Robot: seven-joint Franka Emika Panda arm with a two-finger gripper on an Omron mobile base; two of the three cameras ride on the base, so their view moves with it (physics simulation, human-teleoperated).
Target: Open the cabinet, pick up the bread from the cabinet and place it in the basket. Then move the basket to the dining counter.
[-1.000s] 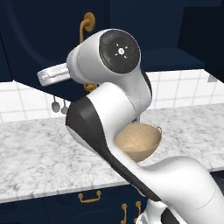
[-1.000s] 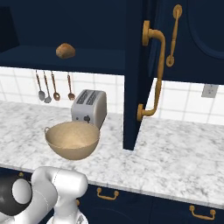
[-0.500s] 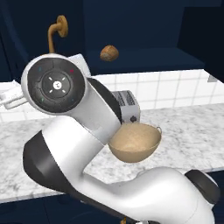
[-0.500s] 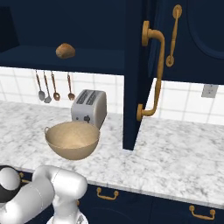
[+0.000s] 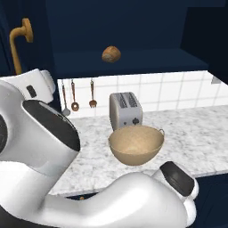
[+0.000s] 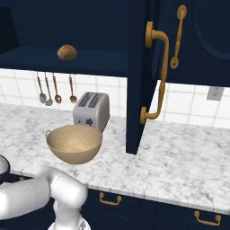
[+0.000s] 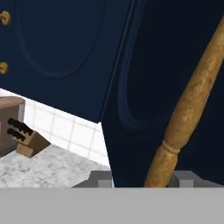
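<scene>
Closest to you in the hand view, the pincer shows as two grey tips at the bottom edge, one on each side of a brass handle on a dark navy cabinet door. The tips stand part-way apart with the handle's shaft between them; you cannot tell whether they press on it or merely bracket it. That handle rises slanted across the view, with a turned collar low on its shaft.

Beyond the arm, in the left base view, the marble surface carries the tan woven basket, sitting upright and empty. Just behind it stands a silver toaster, and utensils hang on the white tiled wall.

Farthest off, the bread, a small golden-brown roll, sits on the open cabinet shelf above the toaster and basket. In the right base view another open door stands edge-on to the right of the shelf.

The step in hand looks like finishing the door swing. To do it well, keep the shaft centred between the tips, and follow the door's arc rather than pulling straight, so the handle does not slip out. The arm should then clear the door's edge before you reach up for the roll.
</scene>
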